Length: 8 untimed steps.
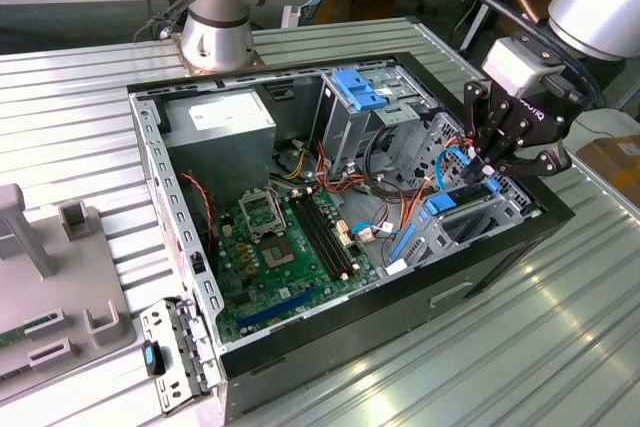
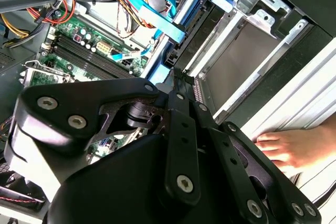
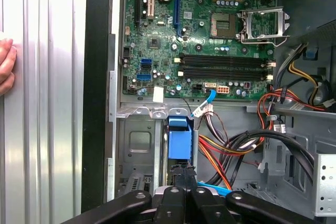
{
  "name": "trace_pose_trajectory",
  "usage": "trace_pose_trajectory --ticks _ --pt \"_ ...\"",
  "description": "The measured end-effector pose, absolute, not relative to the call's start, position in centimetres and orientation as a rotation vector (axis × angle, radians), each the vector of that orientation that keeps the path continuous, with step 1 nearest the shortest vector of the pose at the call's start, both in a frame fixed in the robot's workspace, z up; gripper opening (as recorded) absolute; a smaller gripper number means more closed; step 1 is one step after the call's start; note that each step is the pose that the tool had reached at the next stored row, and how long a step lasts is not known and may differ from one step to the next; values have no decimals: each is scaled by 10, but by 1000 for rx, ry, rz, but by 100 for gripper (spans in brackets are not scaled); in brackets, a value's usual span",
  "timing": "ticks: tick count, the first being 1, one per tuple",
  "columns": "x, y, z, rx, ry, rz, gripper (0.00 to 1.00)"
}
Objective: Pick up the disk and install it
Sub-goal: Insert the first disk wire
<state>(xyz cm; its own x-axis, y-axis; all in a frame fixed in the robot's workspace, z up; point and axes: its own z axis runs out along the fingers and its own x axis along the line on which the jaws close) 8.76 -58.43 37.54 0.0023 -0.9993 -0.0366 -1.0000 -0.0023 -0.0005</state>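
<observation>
Nearest in the exterior view, a loose metal plate (image 1: 175, 357) with a blue clip lies on the ribbed tabletop (image 1: 500, 347) at the case's corner. A grey fixture (image 1: 50, 277) sits beside it, cut off by the frame.

The case (image 1: 350, 337) lies open. The motherboard (image 1: 290, 247) covers its floor, and the drive bay (image 1: 470, 222) stands against the wall on the exterior view's right. Further back are the power supply (image 1: 225, 122) and a metal cage (image 1: 385, 132) topped by a blue latch (image 1: 358, 89). The arm's base (image 1: 215, 42) is beyond the case.

The disk (image 3: 179, 142) stands on edge in the bay. I see only the blue bracket end of it, so its face and label are hidden. I cannot tell whether it is fully seated.

My tool (image 3: 181, 174) hangs over that slot with its fingers pressed together and the tips right at the bracket's edge. I cannot make out whether they touch it. In the second wrist view the tool's body blocks much of the bay.

Room is tight here. A blue ribbon cable (image 2: 157, 3) and the orange and black cables (image 3: 226, 150) crowd the bay's inner side, and the case wall closes off the outer side. Past that wall the tabletop runs on, and a person's hand (image 2: 294, 148) rests there near the case.
</observation>
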Motion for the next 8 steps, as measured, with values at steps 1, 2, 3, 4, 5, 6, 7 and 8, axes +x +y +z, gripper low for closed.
trace_pose_trajectory --ticks 1,2,3,4,5,6,7,8 --pt "88 -584 375 -2205 2200 40 11" --pt "88 -584 375 -2205 2200 40 11" --pt "88 -584 375 -2205 2200 40 11" --pt "88 -584 375 -2205 2200 40 11" --pt "88 -584 375 -2205 2200 40 11" --pt "88 -584 375 -2205 2200 40 11" --pt "88 -584 375 -2205 2200 40 11" --pt "89 -584 375 -2205 2200 40 11"
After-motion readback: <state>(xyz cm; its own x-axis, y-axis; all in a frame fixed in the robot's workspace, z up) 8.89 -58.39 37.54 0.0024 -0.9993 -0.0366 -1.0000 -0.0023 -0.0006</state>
